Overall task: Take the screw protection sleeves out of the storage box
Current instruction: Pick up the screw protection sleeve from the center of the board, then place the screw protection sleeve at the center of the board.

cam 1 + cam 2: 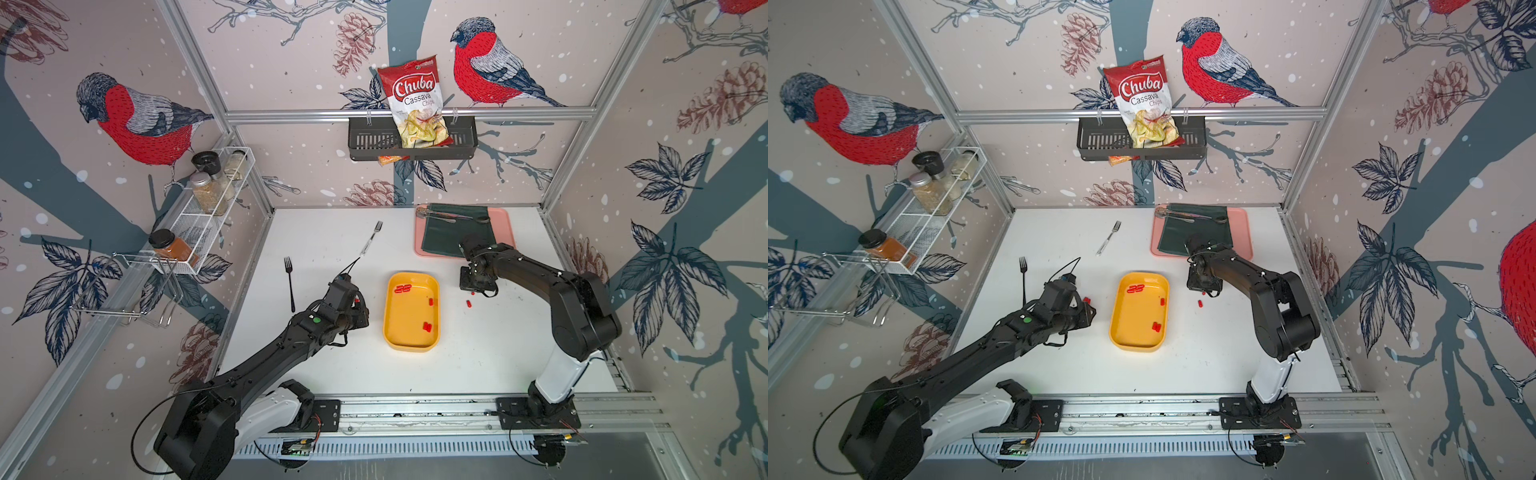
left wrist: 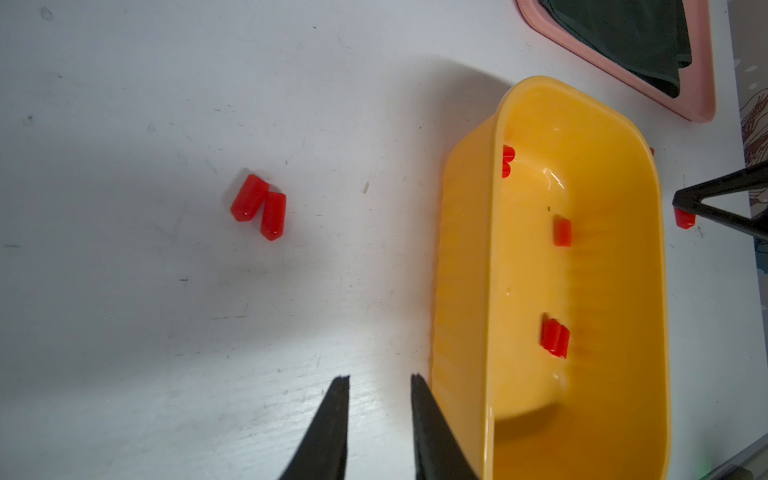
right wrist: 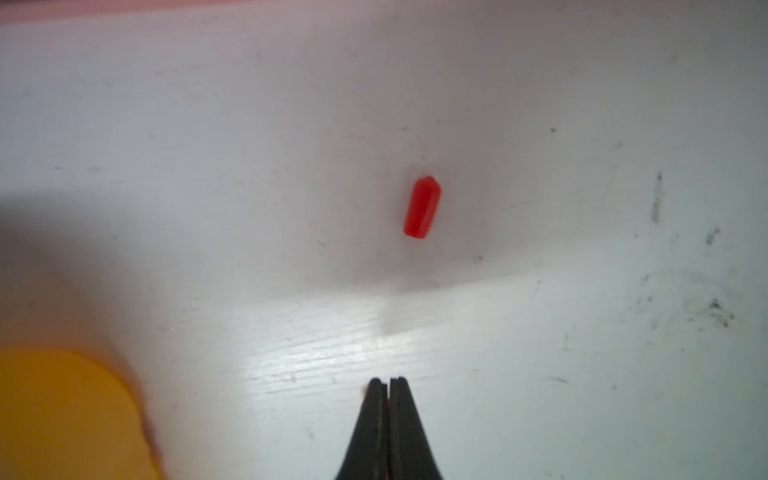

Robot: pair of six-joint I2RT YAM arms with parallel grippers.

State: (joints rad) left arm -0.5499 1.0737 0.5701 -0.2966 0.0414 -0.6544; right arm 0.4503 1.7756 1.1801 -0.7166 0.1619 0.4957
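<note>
Emptying is partly done: several screw protection sleeves (image 1: 403,288) remain in the storage box (image 1: 409,316); others lie on the table (image 1: 332,353). Left tool (image 2: 380,377) released, empty; right tool (image 3: 387,380) clenched, possibly on a sleeve.

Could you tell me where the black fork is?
In both top views the black fork lies on the white table, left of the left arm.

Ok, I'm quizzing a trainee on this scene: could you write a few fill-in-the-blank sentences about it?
1. Near the left gripper, ____ screw protection sleeves lie touching on the table, outside the storage box.
2. The fingers of the right gripper are ____.
3. The green cloth lies on the ____ tray.
Missing words: two; shut; pink.
</note>
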